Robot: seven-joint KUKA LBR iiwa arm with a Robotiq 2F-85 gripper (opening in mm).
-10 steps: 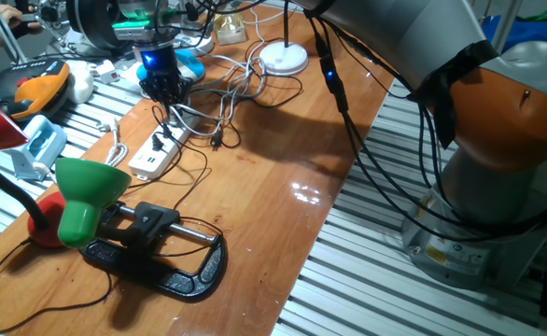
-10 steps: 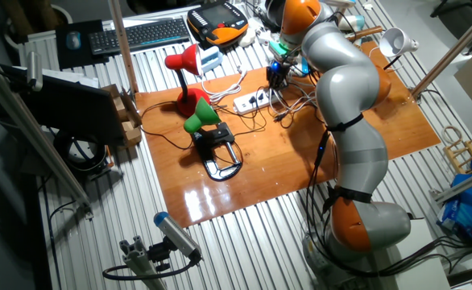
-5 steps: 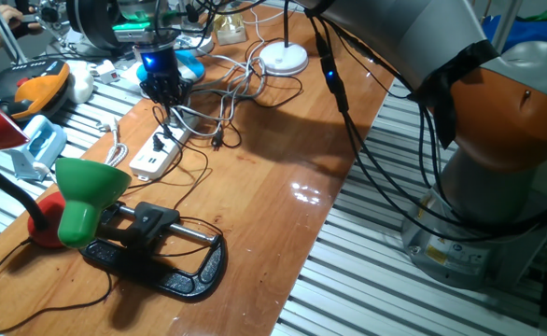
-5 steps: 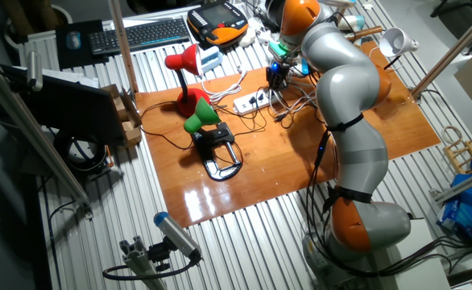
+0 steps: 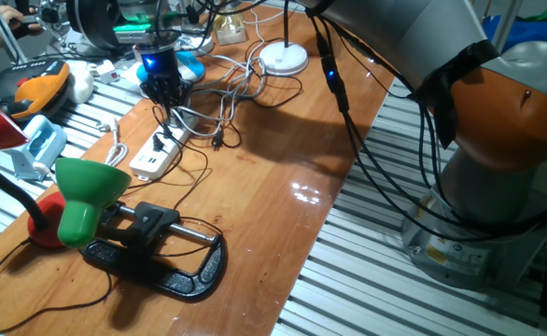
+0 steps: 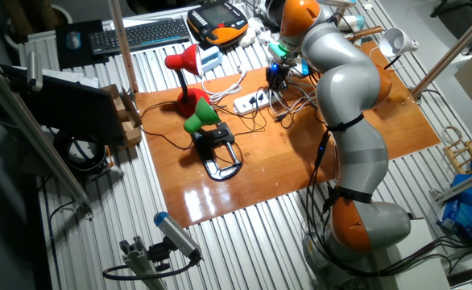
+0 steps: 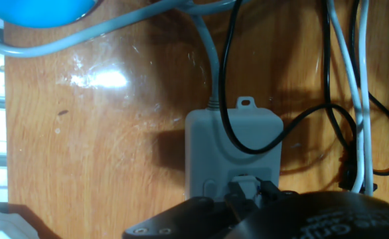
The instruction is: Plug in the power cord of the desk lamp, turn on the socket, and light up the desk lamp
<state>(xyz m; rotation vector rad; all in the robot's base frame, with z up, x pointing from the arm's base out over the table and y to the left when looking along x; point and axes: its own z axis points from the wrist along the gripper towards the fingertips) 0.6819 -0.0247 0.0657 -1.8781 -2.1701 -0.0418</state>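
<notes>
The socket, a long white power strip (image 5: pixel 158 152), lies on the wooden table's left part; it also shows in the other fixed view (image 6: pixel 252 101). My gripper (image 5: pixel 164 91) hangs just over its far end, also seen from the other side (image 6: pixel 276 76). In the hand view the strip's end (image 7: pixel 234 143) fills the middle, and my gripper (image 7: pixel 249 194) has its fingertips close on either side of a small white plug (image 7: pixel 245 180) that sits at the strip's top face. A black cord loops across the strip. The desk lamp's round white base (image 5: pixel 283 59) stands at the table's far edge, white cables (image 5: pixel 241 79) trailing from it.
A tangle of white and black cables (image 5: pixel 213 107) lies right of the strip, with a small black plug (image 5: pixel 216 142). A green-shaded clamp lamp (image 5: pixel 91 201) and black clamp (image 5: pixel 166 252) stand near the front. A red lamp (image 6: pixel 184 68) is at the left.
</notes>
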